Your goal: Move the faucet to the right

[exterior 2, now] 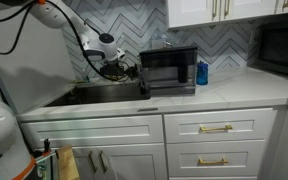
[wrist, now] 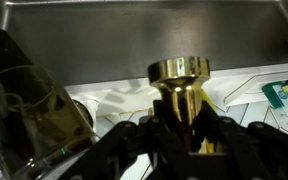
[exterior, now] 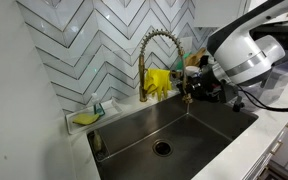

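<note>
Wrist view: the gripper [wrist: 182, 132] is closed on the brass spray head of the faucet [wrist: 179, 75]. The dark fingers [wrist: 134, 142] press in from both sides, and the nozzle rim stands clear beyond them. The contact looks firm, though the pad faces themselves are hidden.

Location: in an exterior view the faucet [exterior: 154, 58] stands at the back of the sink [exterior: 169, 135], against the tiled wall [exterior: 74, 50]. Its coiled arch curves over toward the gripper [exterior: 192, 92], which holds the hanging head above the basin's rear edge. A pair of yellow rubber gloves hangs beside the stem.

Assessment of the step in hand: the swing is to be made with the head held.

- Move in an arc centred on the stem base, not in a straight line, which would strain the coil.
- Hold the height level, since downward pull would only stretch the spring.
- Let the wrist turn with the arch, so the head does not twist out of the grip.
- Go slowly. The head is smooth metal and likely to slip.
</note>
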